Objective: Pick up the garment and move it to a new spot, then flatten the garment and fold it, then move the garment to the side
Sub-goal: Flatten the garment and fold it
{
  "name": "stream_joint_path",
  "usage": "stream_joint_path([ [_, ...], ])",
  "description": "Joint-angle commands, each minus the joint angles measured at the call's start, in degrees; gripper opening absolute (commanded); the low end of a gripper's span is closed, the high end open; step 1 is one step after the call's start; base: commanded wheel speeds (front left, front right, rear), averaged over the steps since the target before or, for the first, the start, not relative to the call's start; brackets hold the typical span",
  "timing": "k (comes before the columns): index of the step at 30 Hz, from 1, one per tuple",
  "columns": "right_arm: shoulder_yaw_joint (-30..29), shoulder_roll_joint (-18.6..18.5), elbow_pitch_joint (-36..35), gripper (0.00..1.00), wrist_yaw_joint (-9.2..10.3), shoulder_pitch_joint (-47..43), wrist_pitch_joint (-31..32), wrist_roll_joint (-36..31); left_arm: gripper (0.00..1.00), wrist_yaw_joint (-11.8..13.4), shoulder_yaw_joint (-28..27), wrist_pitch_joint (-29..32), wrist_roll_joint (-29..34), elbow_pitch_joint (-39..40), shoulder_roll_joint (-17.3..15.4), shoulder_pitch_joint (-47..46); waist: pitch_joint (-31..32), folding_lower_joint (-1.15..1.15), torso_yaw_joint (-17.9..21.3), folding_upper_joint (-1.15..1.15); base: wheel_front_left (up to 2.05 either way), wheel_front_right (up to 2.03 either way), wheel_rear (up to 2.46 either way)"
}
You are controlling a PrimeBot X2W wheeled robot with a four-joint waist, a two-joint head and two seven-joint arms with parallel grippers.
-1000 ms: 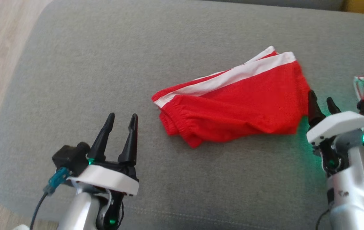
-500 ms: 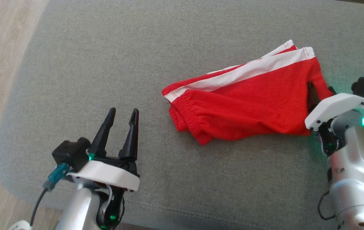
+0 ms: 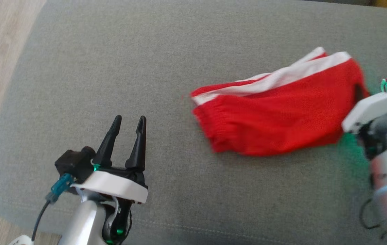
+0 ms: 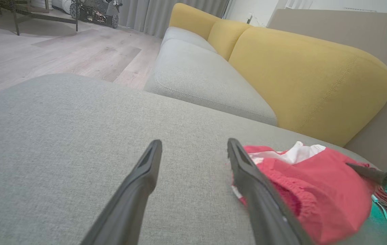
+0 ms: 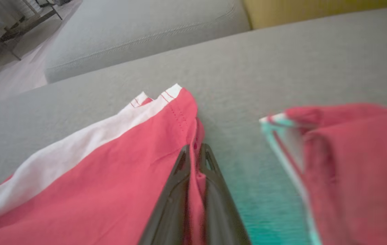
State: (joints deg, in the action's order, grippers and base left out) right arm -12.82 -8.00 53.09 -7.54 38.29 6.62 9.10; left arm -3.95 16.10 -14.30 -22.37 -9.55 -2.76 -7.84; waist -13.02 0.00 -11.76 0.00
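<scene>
Item 1: right gripper (image 5: 195, 149); jaws pressed together on a pinch of red cloth, the fold of it standing up between the two dark fingers.

Item 2: folded red fabric shorts with a white side stripe (image 5: 112, 163); held at the edge nearest the right jaws and spread away to their left, flat on the cushion, stripe along the far side, elastic waistband at the end furthest from the grip.

Item 3: second red garment with teal and white trim (image 5: 350, 153); just to the right of the right jaws, apart from the shorts, blurred.

Item 4: left gripper (image 3: 129, 119); jaws apart and holding nothing; waistband end of the shorts lay beyond and to the right of its right finger, not touching.

Item 5: broad grey woven fabric cushion (image 3: 146, 61); under both grippers and the shorts.

Item 6: grey sofa seat (image 4: 197, 78) and mustard-yellow padded backrest (image 4: 309, 78); far ahead of the left jaws; pale wooden floor (image 4: 61, 51) beyond.

Step, as judged: shorts lay folded, so the move to the side was in hand. Next move called for drawing the pinched edge low across the cushion, so the layers kept together, stopping short of the trimmed garment; then parting the jaws.
</scene>
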Motion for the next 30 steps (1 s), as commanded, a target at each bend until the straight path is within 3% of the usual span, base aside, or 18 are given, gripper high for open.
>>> stream_joint_path([
  [1,0.44,-1.90,-2.84,0.00,0.05,1.82,0.21,0.43,1.00,0.40,-1.73,-0.70,-0.63,1.50,-0.12,-1.93,0.46,0.00,0.43,0.00,0.00,0.00,0.00],
  [7,-2.27,-4.74,-6.34,0.00,0.05,-0.95,1.58,0.30,1.00,0.60,-1.59,-0.70,-0.76,1.38,-0.12,-1.20,1.89,0.00,1.53,0.00,0.00,0.00,0.00],
  [18,-2.00,0.03,-14.45,0.00,0.05,-5.36,2.82,0.43,1.00,0.72,-0.96,-0.70,-0.51,0.96,-0.12,-0.69,4.58,0.00,2.10,0.00,0.00,0.00,0.00],
  [24,4.41,2.34,-19.98,0.00,0.05,-7.64,2.69,4.04,1.00,0.88,-1.48,-0.70,-0.08,0.65,-0.12,0.47,6.94,0.00,1.66,0.00,0.00,0.00,0.00],
  [30,14.78,3.99,-26.57,0.00,0.05,-11.33,3.90,9.73,1.00,1.11,-1.64,-0.70,-0.06,0.57,-0.12,1.78,8.93,0.00,1.21,0.00,0.00,0.00,0.00],
])
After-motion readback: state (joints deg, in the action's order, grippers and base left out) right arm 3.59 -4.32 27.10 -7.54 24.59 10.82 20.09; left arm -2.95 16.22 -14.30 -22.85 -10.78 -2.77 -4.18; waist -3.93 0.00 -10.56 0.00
